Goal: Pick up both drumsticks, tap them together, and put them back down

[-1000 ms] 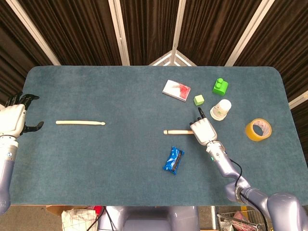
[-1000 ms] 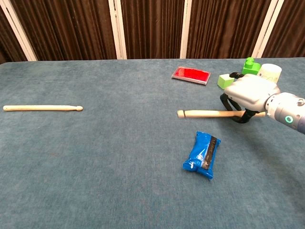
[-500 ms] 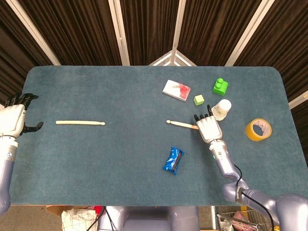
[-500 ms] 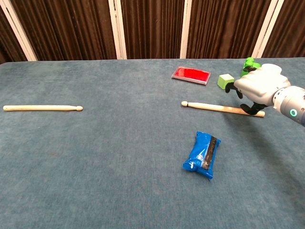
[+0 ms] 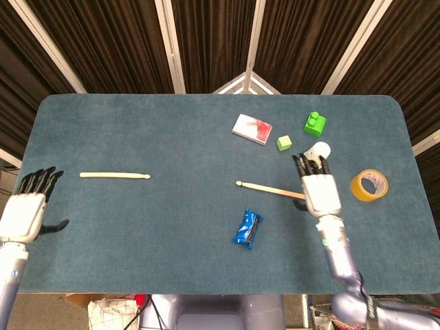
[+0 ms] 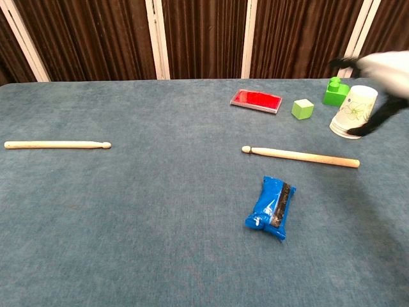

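Both drumsticks lie flat on the worktop (image 5: 172, 227): left drumstick (image 5: 114, 176) at nine o'clock, right drumstick (image 5: 270, 188) at three. The left robot hand (image 5: 27, 212) and right robot hand (image 5: 319, 190) are spread wide, holding nothing. Withdraw each cleanly, without nudging the sticks.

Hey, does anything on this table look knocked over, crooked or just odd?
Only small things: the paper cup stands upside down on its rim, and the right drumstick lies slightly askew, unlike the level left drumstick. Nothing looks spilled or damaged.
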